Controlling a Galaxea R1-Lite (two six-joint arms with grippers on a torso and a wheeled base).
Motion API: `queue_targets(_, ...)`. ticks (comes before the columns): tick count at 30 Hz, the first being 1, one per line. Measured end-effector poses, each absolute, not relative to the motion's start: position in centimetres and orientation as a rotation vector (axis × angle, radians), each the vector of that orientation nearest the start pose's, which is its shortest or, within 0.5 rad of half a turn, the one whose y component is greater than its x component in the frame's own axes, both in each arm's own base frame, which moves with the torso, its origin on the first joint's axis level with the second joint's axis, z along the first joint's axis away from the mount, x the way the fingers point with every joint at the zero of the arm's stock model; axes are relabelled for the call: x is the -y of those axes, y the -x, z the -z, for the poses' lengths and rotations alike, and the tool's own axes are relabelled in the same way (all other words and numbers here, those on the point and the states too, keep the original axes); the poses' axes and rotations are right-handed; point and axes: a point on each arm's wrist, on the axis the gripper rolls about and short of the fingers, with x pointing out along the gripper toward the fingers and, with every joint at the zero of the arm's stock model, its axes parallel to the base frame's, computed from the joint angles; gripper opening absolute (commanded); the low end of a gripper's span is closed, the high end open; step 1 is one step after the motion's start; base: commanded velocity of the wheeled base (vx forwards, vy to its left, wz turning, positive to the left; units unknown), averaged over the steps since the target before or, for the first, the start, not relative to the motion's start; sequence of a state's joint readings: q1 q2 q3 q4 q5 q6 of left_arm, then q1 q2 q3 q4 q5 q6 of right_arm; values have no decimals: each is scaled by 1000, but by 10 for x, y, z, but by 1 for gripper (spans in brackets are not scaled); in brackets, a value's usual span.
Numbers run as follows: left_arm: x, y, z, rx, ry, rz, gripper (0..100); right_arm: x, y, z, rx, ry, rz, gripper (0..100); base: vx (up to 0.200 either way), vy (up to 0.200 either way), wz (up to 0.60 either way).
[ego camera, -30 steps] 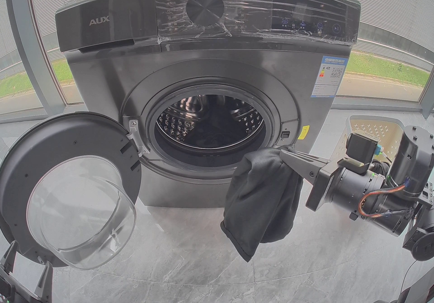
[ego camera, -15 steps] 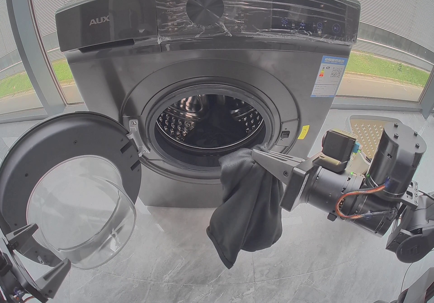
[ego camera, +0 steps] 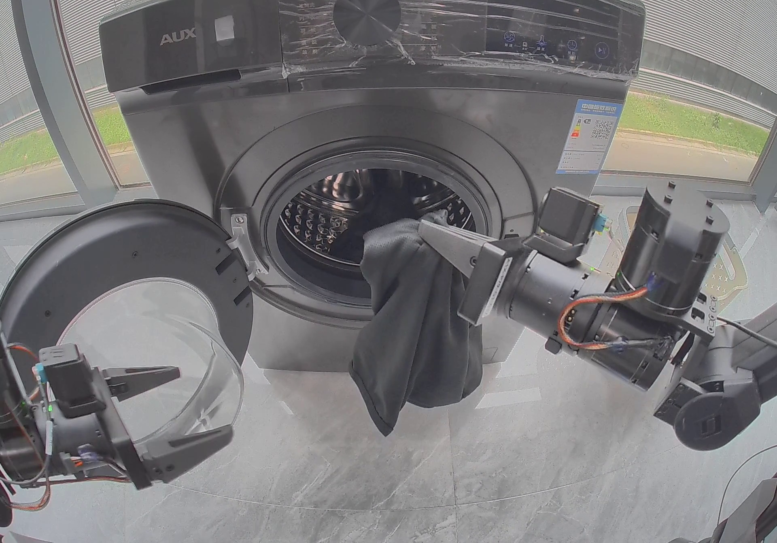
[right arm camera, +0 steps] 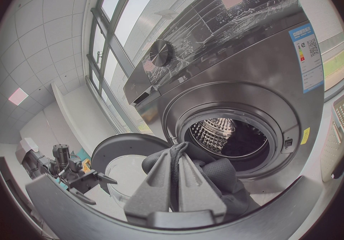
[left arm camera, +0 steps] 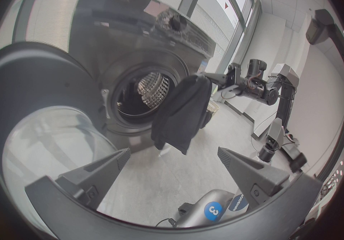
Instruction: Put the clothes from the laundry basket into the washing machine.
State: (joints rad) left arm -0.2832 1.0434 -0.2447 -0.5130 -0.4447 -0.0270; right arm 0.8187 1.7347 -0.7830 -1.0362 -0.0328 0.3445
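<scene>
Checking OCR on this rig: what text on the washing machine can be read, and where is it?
"AUX": on the washing machine, upper left front panel.
Blue-and-white label, upper right front: too small to read.
Control panel print beside the dial: too small to read.
Yellow sticker right of the door opening: too small to read.

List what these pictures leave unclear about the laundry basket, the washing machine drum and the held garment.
Dark grey cloth garment: bunched in the right jaws, so its type cannot be told.
Steel drum of the grey front-loading washing machine: head view, dark at the back and partly covered by the garment; clothes inside unclear.
Cream perforated plastic laundry basket: head view, mostly behind the right arm; contents unseen.
</scene>
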Motion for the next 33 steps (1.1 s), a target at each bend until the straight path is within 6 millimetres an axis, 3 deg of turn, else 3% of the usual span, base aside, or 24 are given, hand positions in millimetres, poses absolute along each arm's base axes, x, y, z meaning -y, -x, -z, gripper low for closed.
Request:
queue_targets(15,93,-189,-132,-533,83,832,100,-249,-250,-210,-7,-387,-760,0,0,0,0)
queue_targets(33,139,-238,-80,-573,178,867,100,-257,-265,-209,7,-392,-749,0,0,0,0)
